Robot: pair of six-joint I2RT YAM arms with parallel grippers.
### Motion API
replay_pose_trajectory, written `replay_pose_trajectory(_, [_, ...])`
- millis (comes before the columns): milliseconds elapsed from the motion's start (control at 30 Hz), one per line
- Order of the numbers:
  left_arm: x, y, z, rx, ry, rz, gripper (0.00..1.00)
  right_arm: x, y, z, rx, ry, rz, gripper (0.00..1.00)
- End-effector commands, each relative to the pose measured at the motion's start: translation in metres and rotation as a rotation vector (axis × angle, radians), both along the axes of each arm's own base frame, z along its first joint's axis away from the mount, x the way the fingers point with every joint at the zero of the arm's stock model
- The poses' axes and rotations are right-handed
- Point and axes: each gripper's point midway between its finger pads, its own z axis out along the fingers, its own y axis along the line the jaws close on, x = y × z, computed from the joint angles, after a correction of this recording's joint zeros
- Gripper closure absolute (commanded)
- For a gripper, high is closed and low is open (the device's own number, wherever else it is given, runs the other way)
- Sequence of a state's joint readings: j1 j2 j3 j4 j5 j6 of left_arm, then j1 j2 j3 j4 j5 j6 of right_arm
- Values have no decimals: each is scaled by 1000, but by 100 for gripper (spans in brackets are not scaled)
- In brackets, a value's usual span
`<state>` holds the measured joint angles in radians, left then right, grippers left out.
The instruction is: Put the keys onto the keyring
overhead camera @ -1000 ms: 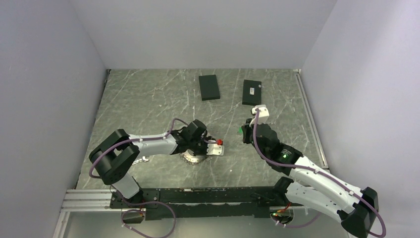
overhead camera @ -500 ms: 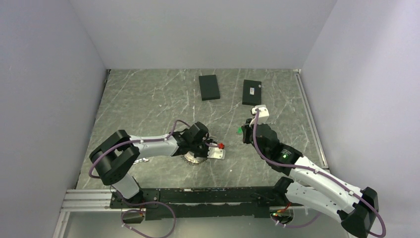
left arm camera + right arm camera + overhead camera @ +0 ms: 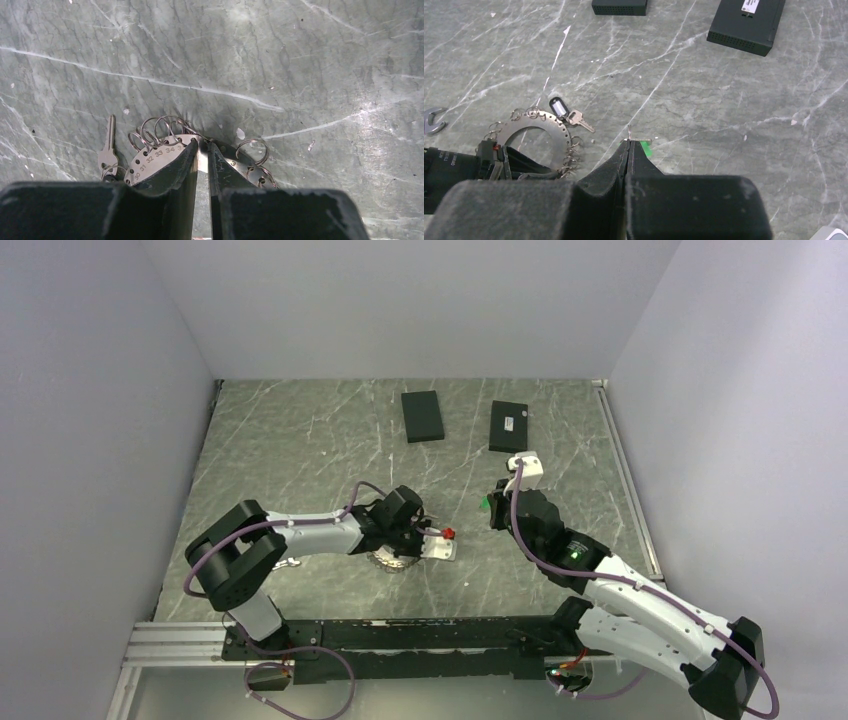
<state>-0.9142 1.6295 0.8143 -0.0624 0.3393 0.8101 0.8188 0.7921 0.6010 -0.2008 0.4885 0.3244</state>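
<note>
Barely begun: no key clearly threaded yet.
The left gripper (image 3: 201, 150) pinches the keyring (image 3: 155, 157); the right gripper (image 3: 629, 147) clamps a green-tagged key (image 3: 641, 141), well right of it.

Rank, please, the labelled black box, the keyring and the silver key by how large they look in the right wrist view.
1-2. Keyring and labelled box: about alike; the box is farther off and cropped by the frame, the ring partly hidden, so I won't rank them.
3. Silver key: clearly smallest.
</note>
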Motion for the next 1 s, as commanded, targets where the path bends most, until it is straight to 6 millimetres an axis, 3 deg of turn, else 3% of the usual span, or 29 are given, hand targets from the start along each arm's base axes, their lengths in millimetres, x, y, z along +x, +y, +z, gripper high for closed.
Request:
replay_pose_trajectory(0, [2,-9,3,-32,9,7,82,3,4,12,40,-39,8,100])
replay_pose_trajectory(200, [2,-12,5,-56,24,24,85,3,4,12,41,-41,7,100])
replay_pose_trajectory(467, [0,-14,15,-101,51,27,100,2,3,11,43,-42,8,100])
replay_pose_trajectory(700, [2,-16,31,-165,85,51,100,2,3,10,46,-44,7,100])
replay_pose_trajectory(733, [2,-14,33,-168,82,59,98,2,3,11,47,-46,7,100])
replay_pose_trajectory(867, [2,-8,35,-173,72,94,69,1,3,10,50,-46,9,100])
replay_pose_trajectory(967, [2,-4,32,-178,78,129,66,1,3,11,52,-49,11,100])
